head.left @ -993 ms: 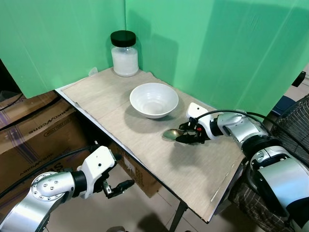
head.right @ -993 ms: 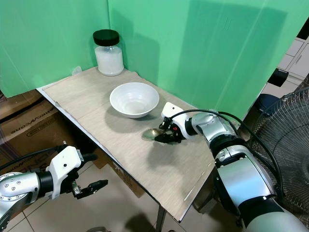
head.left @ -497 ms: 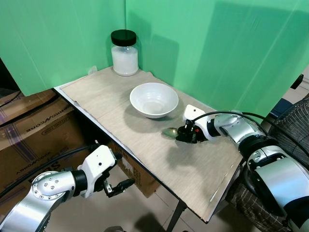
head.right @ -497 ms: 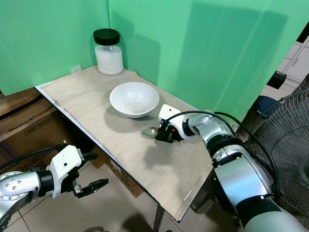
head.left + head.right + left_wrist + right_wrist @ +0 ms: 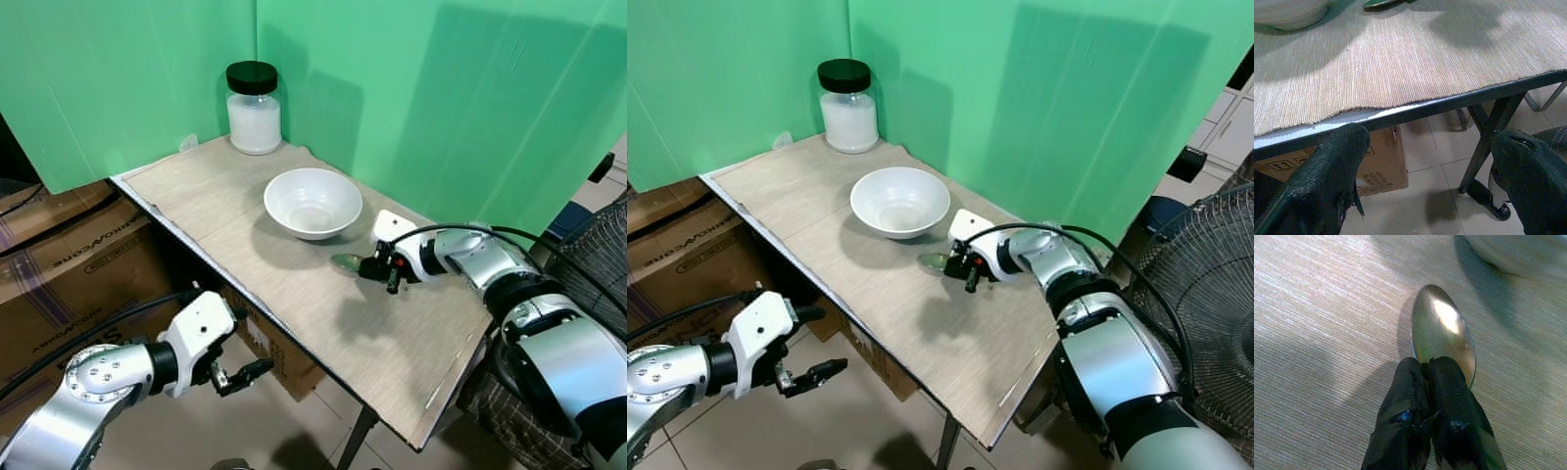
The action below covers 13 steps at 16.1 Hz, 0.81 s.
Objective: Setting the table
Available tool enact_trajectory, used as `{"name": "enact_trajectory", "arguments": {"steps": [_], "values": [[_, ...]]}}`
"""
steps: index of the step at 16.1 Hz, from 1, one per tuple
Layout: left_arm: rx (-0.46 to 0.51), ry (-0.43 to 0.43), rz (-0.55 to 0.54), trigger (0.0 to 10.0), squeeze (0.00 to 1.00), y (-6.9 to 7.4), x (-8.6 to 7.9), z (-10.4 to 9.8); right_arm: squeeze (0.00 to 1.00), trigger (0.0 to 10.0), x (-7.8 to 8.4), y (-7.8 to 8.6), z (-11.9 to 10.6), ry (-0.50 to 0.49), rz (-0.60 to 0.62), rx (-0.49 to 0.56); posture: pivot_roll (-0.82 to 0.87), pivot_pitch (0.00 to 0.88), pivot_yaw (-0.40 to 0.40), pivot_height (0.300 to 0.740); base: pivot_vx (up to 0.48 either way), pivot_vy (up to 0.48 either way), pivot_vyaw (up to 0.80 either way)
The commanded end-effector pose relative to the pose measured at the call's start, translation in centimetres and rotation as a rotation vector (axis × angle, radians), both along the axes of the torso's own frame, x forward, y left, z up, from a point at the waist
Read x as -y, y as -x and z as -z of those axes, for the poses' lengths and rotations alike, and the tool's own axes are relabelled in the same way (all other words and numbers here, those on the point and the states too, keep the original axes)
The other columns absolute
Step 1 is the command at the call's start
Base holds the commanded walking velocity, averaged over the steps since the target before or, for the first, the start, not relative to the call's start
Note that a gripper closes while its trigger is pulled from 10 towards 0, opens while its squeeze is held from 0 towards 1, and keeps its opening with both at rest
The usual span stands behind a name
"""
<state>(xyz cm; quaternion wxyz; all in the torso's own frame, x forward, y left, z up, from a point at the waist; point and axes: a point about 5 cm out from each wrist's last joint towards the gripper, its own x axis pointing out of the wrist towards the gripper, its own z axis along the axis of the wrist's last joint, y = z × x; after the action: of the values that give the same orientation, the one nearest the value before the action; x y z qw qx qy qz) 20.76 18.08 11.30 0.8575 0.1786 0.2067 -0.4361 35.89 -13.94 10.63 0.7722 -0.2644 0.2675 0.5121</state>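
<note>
The right tool [image 5: 385, 272] is closed on the handle end of a metal spoon [image 5: 1442, 335], the two black fingers [image 5: 1415, 421] pressed together with the spoon bowl projecting beyond their tips. Compared with the pictures from a second earlier, the spoon bowl has barely moved; earlier it was about as low and as near to the white bowl [image 5: 313, 202]. The wrist has also rotated, so the tool now points down and toward the white bowl. This indicates that the spoon is staying low at the mat beside the white bowl; placement is not yet done. The spoon sits right of centre in the head views, just beside the lower right rim of the white bowl and not touching it. The left tool [image 5: 240, 374] hangs idle below the edge of the worktop [image 5: 196, 196], at lower left of the frame, with its fingers [image 5: 1332, 171] spread wide and holding nothing. Count: one spoon, one white bowl, one jar [image 5: 254, 109] with a black lid at the upper left of the worktop, and one woven mat [image 5: 1415, 63] covering the worktop.
</note>
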Motion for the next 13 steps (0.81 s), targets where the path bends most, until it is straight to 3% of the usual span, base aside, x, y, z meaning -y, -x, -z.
{"name": "enact_trajectory", "arguments": {"steps": [1,4,10,13], "values": [[0.019,-0.005,-0.008,10.0,0.00,-0.4,-0.1,-0.3,0.00,0.0,0.3,-0.2,-0.2,-0.012,0.023,0.000,0.16,0.000,-0.069,0.740,0.000,0.000,0.00],[0.026,-0.008,-0.010,10.0,0.00,-0.6,-0.2,-0.4,0.00,0.0,0.6,-0.2,-0.9,-0.063,-0.003,-0.009,0.16,0.000,-0.064,0.740,0.000,0.000,0.00],[0.047,-0.004,-0.011,10.0,0.00,-1.2,0.2,-0.6,0.00,0.0,3.6,-0.4,-3.7,-0.177,-0.008,0.012,0.16,0.000,-0.060,0.740,0.000,0.000,0.00],[0.047,-0.003,-0.011,10.0,0.00,-1.1,0.3,-0.6,0.00,0.0,4.2,-0.3,-3.9,-0.195,-0.003,0.031,0.16,0.000,-0.059,0.740,0.000,0.000,0.00]]}}
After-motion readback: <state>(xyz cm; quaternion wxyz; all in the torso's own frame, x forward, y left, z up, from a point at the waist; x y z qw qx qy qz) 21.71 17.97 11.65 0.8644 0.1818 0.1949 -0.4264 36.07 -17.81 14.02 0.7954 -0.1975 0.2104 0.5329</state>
